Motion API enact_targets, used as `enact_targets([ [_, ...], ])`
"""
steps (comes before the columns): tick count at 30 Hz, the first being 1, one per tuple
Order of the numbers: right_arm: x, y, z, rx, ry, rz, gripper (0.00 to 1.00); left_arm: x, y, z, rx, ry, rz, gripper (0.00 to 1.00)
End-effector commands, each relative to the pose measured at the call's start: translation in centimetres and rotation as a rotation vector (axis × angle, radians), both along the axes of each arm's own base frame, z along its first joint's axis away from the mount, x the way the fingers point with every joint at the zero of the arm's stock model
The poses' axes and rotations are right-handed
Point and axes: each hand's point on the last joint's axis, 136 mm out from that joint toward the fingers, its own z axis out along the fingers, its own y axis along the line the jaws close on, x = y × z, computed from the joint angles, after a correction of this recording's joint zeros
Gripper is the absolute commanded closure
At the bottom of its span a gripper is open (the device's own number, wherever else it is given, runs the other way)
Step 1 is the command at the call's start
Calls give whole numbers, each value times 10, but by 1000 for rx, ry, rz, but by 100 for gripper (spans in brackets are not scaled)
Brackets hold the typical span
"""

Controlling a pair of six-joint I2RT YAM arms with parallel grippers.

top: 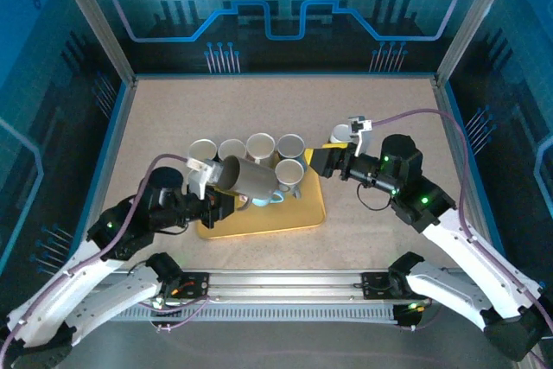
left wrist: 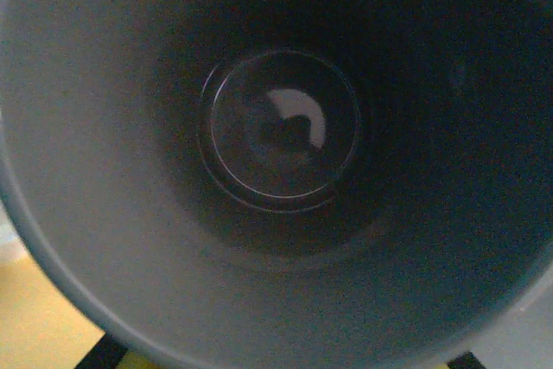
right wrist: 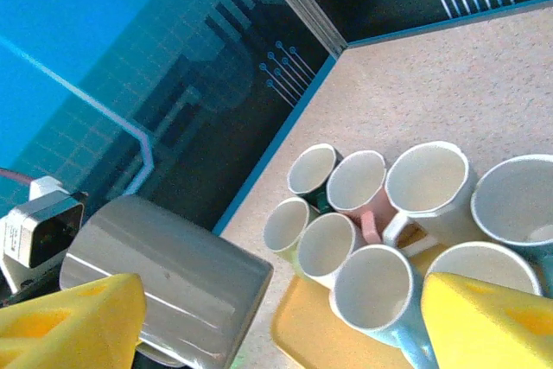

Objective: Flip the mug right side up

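Note:
A grey mug hangs on its side high above the left part of the yellow tray. Its mouth faces my left gripper, which is shut on the handle. The left wrist view looks straight down the mug's dark inside to its round bottom. From the right wrist, the grey mug appears at the lower left, base end toward me. My right gripper stands open at the tray's right rear corner, with nothing between its yellow fingers.
Several upright mugs crowd the back of the tray and the table behind it, with a light blue mug nearest the right gripper. A white mug stands behind the right wrist. Blue walls enclose the table.

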Motion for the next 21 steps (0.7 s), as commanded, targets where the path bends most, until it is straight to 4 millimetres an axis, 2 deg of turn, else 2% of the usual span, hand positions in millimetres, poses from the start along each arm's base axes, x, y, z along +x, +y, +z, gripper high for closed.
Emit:
enact_targets([
  [1,-4,-10,7,-90,-80,-2,17,-8,6,-1,168,-80,-50,100],
  [5,-4,-9,4,-105,-79,5,18,-13,-11,-29,339,-73,-118,100],
  [10,-5,-6,-3,-116,-74,23,19,-5,-28,-53,461,-87,-116,100],
  [16,-7,-7,-9,-155,-80,27,19,5,-10,-84,553,-38,12,100],
  [21,-6,-7,-12,-163,-87,29,19,0,-1,-109,555,43,77,100],
])
